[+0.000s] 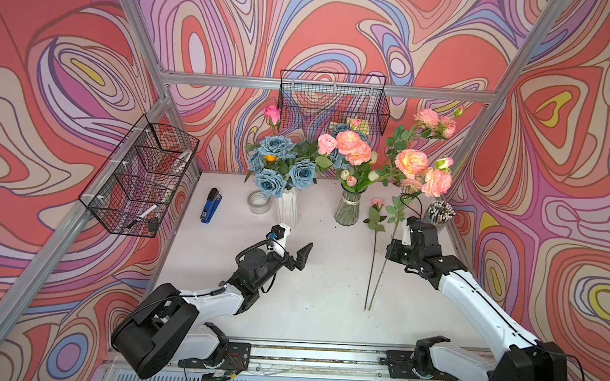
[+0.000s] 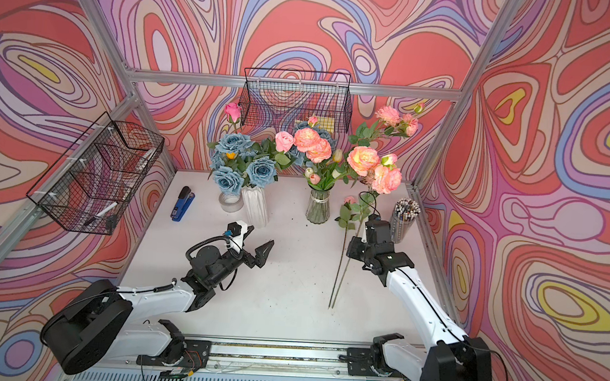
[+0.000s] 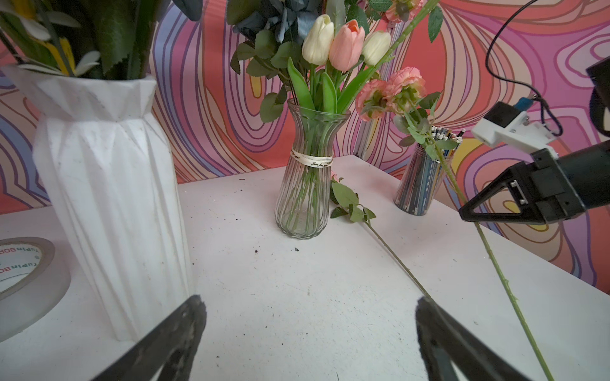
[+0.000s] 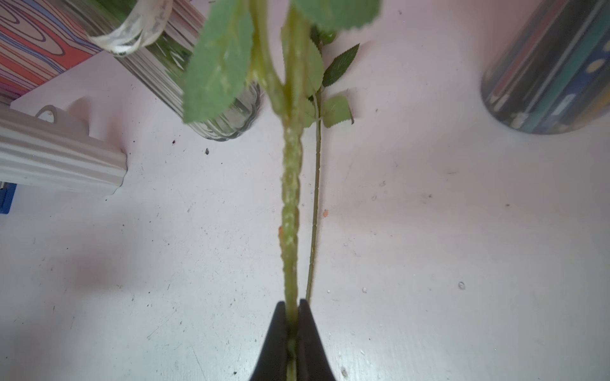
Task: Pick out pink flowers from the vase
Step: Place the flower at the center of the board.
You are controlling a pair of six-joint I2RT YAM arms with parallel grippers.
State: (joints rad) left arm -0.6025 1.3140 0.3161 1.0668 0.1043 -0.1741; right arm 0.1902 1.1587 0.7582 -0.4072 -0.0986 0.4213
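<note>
My right gripper [image 1: 389, 254] [image 4: 292, 308] is shut on the long green stem [image 4: 290, 198] of a spray of pink flowers [image 1: 412, 162], held tilted outside the glass vase [image 1: 347, 210], its lower end near the table. A second pink flower [image 1: 377, 202] lies flat on the table beside that stem. More pink flowers [image 1: 350, 144] stand in the glass vase with tulips [image 3: 346, 44]. My left gripper [image 1: 301, 257] [image 3: 310, 316] hovers open and empty in front of the white vase [image 1: 288, 207] of blue roses.
A pencil holder [image 1: 439, 213] stands just behind the right gripper. A tape roll [image 1: 259, 202] and a blue stapler [image 1: 211, 205] lie left of the white vase. Wire baskets hang on the left frame [image 1: 144, 185] and the back rail [image 1: 332, 102].
</note>
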